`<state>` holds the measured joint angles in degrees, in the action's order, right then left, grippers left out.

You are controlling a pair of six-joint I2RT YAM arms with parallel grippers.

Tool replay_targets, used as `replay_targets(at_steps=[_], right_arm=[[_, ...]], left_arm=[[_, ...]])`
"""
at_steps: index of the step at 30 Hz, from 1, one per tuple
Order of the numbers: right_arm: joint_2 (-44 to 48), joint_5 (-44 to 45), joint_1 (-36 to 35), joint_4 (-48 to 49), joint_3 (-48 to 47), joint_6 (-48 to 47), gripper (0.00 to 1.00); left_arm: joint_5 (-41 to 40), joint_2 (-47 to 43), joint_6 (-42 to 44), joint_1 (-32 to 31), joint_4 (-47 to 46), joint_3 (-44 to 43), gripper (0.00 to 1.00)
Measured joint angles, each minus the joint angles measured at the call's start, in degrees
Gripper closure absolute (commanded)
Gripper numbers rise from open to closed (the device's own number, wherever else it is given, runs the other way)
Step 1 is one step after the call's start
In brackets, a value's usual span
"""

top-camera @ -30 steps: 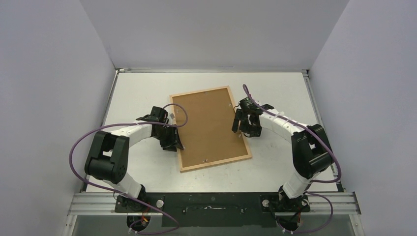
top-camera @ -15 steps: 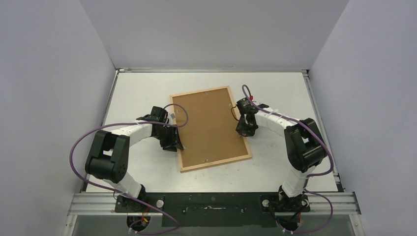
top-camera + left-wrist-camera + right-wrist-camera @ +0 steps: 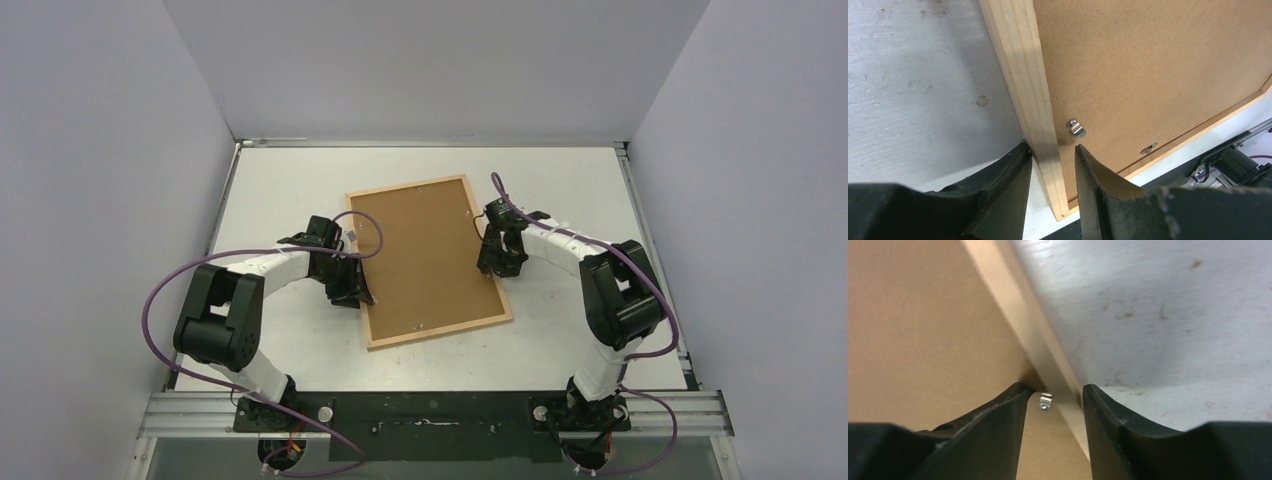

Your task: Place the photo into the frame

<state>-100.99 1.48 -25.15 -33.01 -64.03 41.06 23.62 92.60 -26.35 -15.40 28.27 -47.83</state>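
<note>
In the top view the frame is seen lying face down on the table, with the brown backing board uppermost; the photo is shown nowhere. The left gripper and right gripper are set at opposite long bars. In the left wrist view the bar is clamped between the fingers, beside a metal tab. In the right wrist view the bar is closely straddled, though firm contact cannot be told. No lift seems intended; the frame should be kept on the table while the right gripper works at the metal tab that holds the board.
</note>
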Motion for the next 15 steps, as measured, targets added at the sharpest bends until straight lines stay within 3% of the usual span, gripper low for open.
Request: replay_targets(at_steps=[5,15], right_arm=[[-0.07,-1.75,-0.9,-0.31,-0.07,-0.2,0.44],[-0.04,1.64,-1.18,-4.04,-0.55,2.36,0.7]], left_arm=[[0.04,0.02,-0.17,0.0,0.0,-0.02,0.64],[0.33,0.22,-0.33,0.02,-0.02,-0.07,0.64]])
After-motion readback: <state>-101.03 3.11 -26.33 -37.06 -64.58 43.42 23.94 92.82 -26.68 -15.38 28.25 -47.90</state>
